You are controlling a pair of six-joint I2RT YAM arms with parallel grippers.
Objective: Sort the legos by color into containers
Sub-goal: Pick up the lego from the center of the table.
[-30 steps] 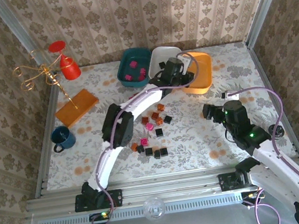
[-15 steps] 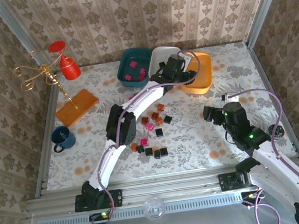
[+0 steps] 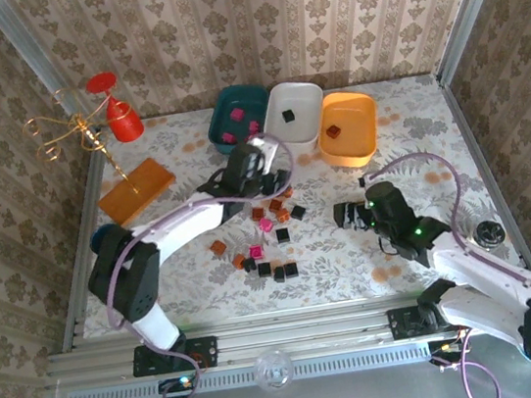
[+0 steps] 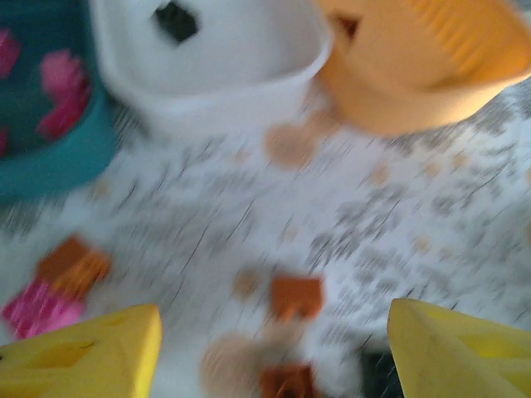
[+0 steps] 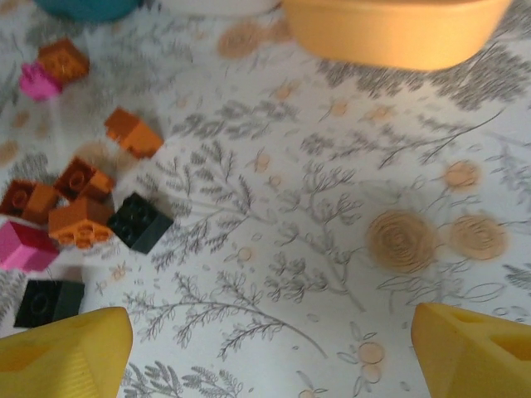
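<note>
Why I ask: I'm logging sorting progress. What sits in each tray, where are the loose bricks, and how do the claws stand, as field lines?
teal tray: several pink bricks
white tray: one black brick
orange tray: one brown brick
loose bricks: pink, black and brown, mixed on the table
left claw: open, empty, near side of the trays
right claw: open, empty, right of the loose bricks
</note>
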